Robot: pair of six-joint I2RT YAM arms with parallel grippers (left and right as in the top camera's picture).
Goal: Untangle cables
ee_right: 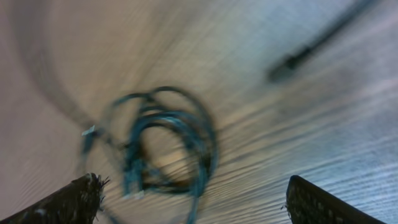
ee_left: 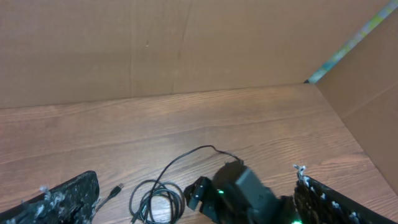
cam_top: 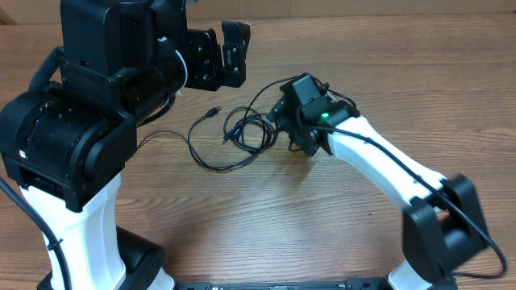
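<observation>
The cables [cam_top: 262, 133] are thin black cords in a small coil at the table's middle, with a loose strand [cam_top: 201, 158] looping left and a plug end [cam_top: 213, 110] beyond it. My right gripper [cam_top: 280, 115] is open and hovers just right of the coil. Its wrist view is blurred by motion and shows the coil [ee_right: 211, 146] ahead between the open fingers [ee_right: 196, 205]. My left gripper [cam_top: 219, 55] is open and empty, held high at the back. Its wrist view [ee_left: 196, 208] shows the coil [ee_left: 179, 199] and plug [ee_left: 115, 190] far below.
The wooden table [cam_top: 266, 225] is walled at the back and right by brown cardboard [ee_left: 186, 50]. The left arm's large black and white base [cam_top: 72, 153] fills the left side. The right arm's white link [cam_top: 387, 165] crosses the right side.
</observation>
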